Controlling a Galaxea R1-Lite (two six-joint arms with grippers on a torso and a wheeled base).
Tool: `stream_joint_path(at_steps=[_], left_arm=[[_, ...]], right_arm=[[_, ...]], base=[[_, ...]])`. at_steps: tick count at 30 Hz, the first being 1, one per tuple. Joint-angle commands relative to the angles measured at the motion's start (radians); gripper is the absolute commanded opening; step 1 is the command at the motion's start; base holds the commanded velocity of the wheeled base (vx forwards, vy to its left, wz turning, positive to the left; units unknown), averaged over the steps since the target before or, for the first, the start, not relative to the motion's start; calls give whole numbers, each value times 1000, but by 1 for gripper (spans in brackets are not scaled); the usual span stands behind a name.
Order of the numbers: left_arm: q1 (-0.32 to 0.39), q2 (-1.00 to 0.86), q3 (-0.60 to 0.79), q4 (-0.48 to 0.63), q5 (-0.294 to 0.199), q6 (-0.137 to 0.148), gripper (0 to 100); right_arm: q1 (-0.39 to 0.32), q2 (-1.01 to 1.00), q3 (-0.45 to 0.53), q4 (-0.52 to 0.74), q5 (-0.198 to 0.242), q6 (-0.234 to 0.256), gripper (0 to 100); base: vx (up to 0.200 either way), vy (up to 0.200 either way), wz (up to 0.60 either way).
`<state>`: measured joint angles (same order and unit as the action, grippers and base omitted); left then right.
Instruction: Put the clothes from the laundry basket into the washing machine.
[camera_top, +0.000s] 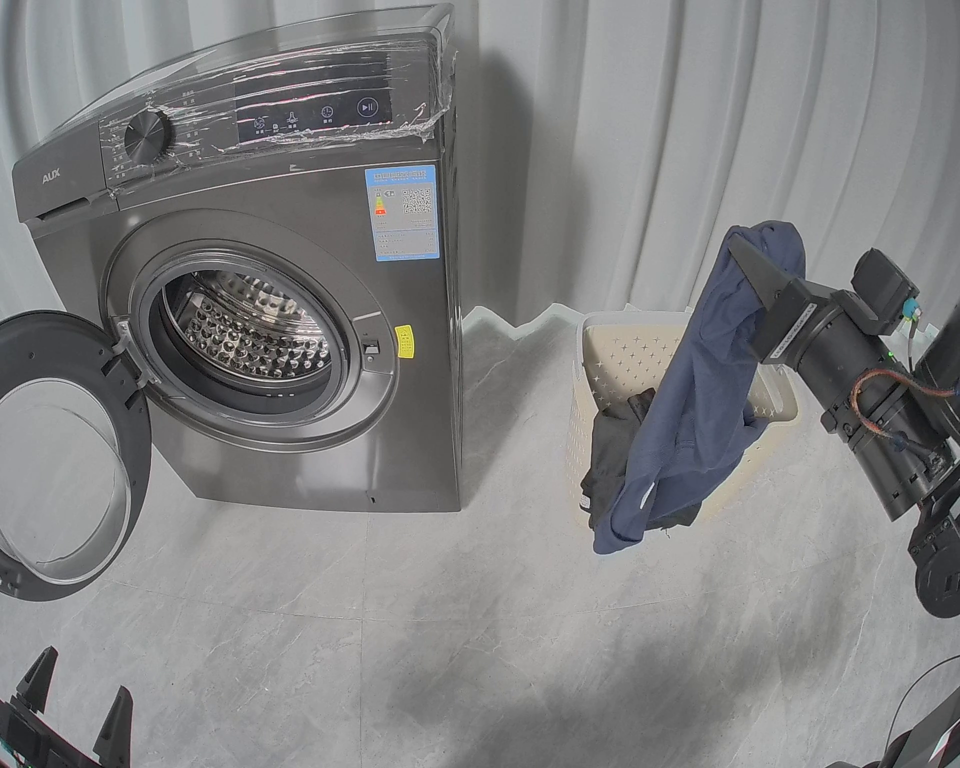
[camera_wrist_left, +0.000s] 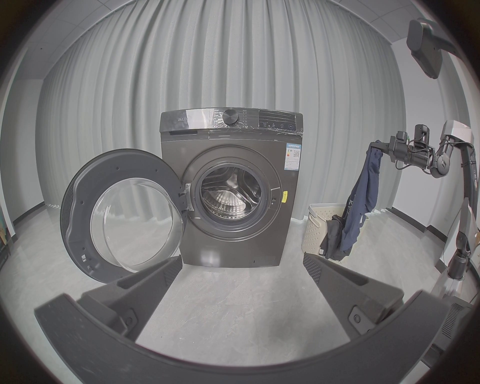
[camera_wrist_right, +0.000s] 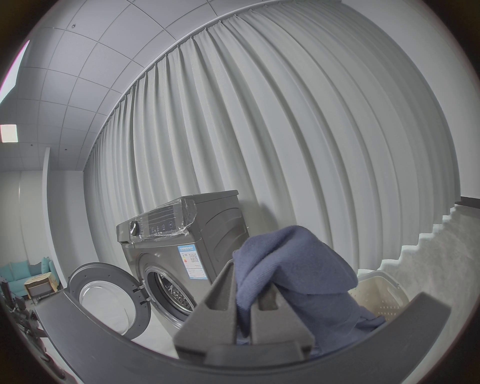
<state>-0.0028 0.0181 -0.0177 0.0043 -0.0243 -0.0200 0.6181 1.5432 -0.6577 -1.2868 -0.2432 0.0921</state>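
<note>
Head view: right gripper (camera_top: 752, 262), jaws clamped on top fold of navy garment (camera_top: 700, 400), raised above laundry basket (camera_top: 615, 365). Garment hangs below gripper, hem trailing over basket's front rim. Washing machine (camera_top: 300, 330), door open, well to the left. Left gripper (camera_top: 82, 680): fingers spread, empty.

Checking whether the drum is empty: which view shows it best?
The head view: it looks into the open drum from nearby. The left wrist view faces it squarely but from farther off; the right wrist view catches the opening at a slant.
</note>
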Motion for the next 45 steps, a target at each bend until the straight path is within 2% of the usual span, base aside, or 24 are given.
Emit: stream_joint_path(at_steps=[1, 11, 22, 28, 40, 45], left_arm=[[0, -17, 15, 0, 0, 0, 100], [0, -17, 15, 0, 0, 0, 100], [0, -17, 15, 0, 0, -1, 100], [0, -17, 15, 0, 0, -1, 100], [0, -17, 16, 0, 0, -1, 100], [0, -17, 15, 0, 0, -1, 100]], right_arm=[[5, 3, 0, 0, -1, 0, 0], [23, 2, 6, -2, 1, 0, 0], [89, 0, 29, -31, 38, -2, 0], [100, -2, 15, -63, 67, -6, 0], [89, 0, 13, -57, 61, -3, 0], [86, 3, 15, -55, 56, -3, 0]], base=[[0, 200, 0], [0, 200, 0], [0, 200, 0], [0, 0, 0], [0, 0, 0], [-200, 0, 0]])
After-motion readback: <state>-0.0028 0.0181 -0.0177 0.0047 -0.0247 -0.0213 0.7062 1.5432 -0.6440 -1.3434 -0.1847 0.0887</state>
